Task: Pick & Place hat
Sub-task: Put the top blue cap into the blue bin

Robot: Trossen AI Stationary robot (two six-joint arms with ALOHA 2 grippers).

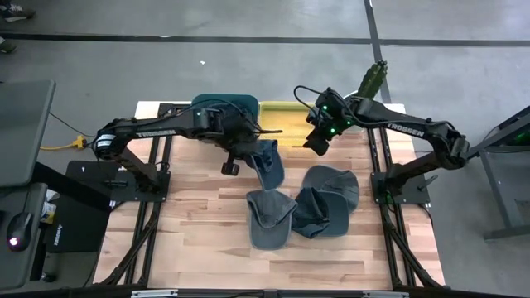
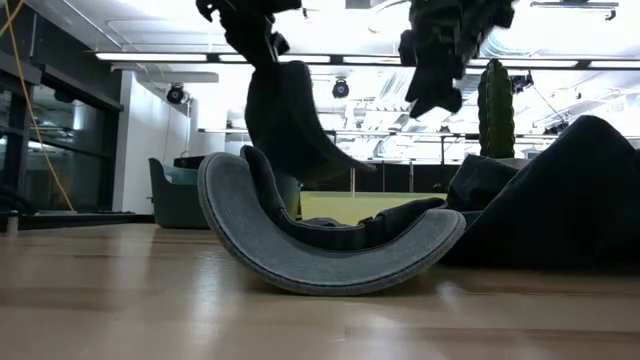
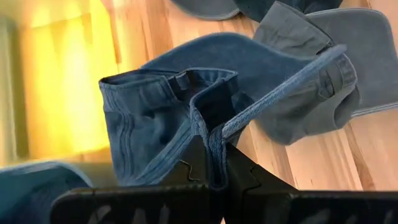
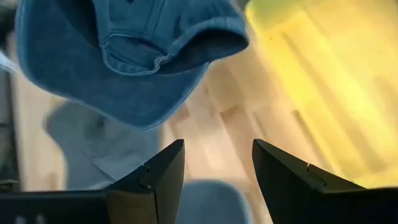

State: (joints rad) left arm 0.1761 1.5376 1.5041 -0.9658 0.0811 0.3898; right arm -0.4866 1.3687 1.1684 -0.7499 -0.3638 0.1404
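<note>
Above the table, left tool (image 3: 214, 163) pinching denim hat (image 3: 186, 118), right tool (image 4: 217, 171) part open, yellow tray (image 1: 280, 112) behind.

We see blue denim cap (image 1: 267, 161) hanging limp above wooden table, brim downward, fabric edge pinched. We count three more denim caps (image 1: 302, 207) lying overlapped on table, near it.

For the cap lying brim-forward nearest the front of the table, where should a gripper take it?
Probably the brim of the front cap, from above: it curls up off the wood in the low view, giving a thin edge for the free, open right gripper.
</note>
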